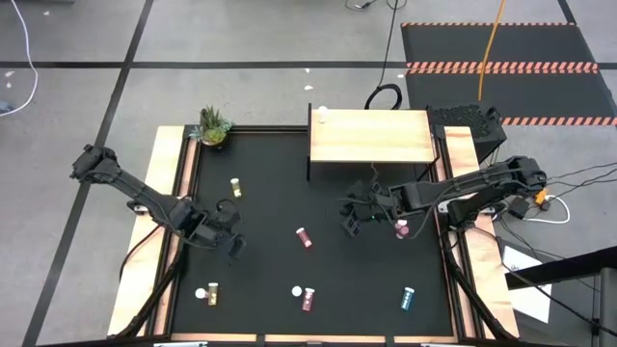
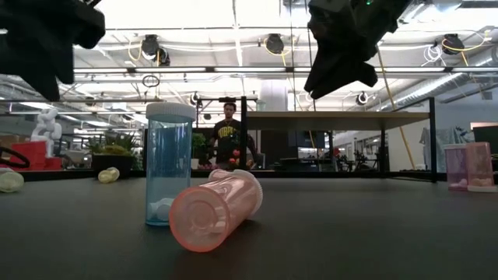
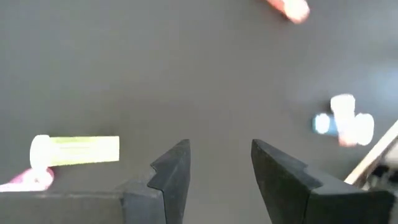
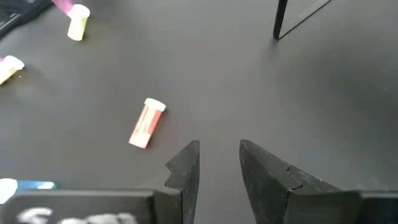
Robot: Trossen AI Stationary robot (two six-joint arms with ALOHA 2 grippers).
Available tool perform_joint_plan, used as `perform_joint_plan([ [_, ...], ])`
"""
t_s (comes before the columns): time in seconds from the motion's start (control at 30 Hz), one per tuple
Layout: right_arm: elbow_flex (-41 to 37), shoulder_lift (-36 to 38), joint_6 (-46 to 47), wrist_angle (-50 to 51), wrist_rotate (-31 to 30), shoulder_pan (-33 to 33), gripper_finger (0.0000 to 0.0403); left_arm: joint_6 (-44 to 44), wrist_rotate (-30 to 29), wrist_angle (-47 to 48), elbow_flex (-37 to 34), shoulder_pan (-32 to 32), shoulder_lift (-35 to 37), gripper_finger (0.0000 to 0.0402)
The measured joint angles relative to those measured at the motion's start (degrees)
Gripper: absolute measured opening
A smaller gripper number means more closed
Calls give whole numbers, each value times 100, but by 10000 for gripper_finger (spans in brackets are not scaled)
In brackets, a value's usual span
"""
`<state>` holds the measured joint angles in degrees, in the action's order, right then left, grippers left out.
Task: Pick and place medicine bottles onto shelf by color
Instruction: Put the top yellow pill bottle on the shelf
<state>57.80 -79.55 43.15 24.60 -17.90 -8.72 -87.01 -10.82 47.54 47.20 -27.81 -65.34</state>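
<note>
The pale wood shelf (image 1: pixel 369 138) stands at the table's far side, a white-capped bottle (image 1: pixel 322 114) on its left end. Medicine bottles lie scattered on the black tabletop: a yellow one (image 1: pixel 235 187), a dark red one (image 1: pixel 305 237), a pink one (image 1: pixel 401 228), a teal one (image 1: pixel 409 298). My left gripper (image 1: pixel 229 241) hangs open over bare table at the left, with a lying yellow bottle (image 3: pixel 74 150) ahead of it. My right gripper (image 1: pixel 349 222) hangs open near the middle, above the table, the dark red bottle (image 4: pixel 147 123) lying a little ahead of its fingers.
A green potted plant (image 1: pixel 213 125) stands at the far left corner. Near the front edge an upright teal bottle (image 2: pixel 170 165) stands behind a lying pink one (image 2: pixel 216 208). A yellow bottle (image 1: pixel 213 292) lies front left. A person (image 2: pixel 227 140) stands in the room beyond.
</note>
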Motion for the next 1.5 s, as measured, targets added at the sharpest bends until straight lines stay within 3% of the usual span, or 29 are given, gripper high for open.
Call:
perform_joint_plan([
  [0.13, 0, 0, -234, -4, 18, 167, 107, -894, 113, 566, 0, 387, -38, 170],
  [0.23, 0, 0, -369, -15, 16, 280, 107, -782, 93, 998, 0, 825, -37, 170],
  [0.4, 0, 0, -667, -222, 159, 524, 107, 304, -90, 1350, 0, 2326, -26, 170],
  [0.6, 0, 4, -1020, -566, 585, 784, 107, 1838, -76, 1001, 2, 4367, -177, 177],
  [0.77, 2, 4, -1132, -590, 618, 860, 107, 2749, 508, 341, 2, 5553, -662, 199],
  [1.03, 2, 4, -1110, -474, 617, 823, 107, 2805, 1031, 242, 0, 6055, -1650, 209],
  [1.5, 2, 4, -1151, -415, 613, 827, 107, 3039, 1049, 160, -186, 6346, -2028, 209],
])
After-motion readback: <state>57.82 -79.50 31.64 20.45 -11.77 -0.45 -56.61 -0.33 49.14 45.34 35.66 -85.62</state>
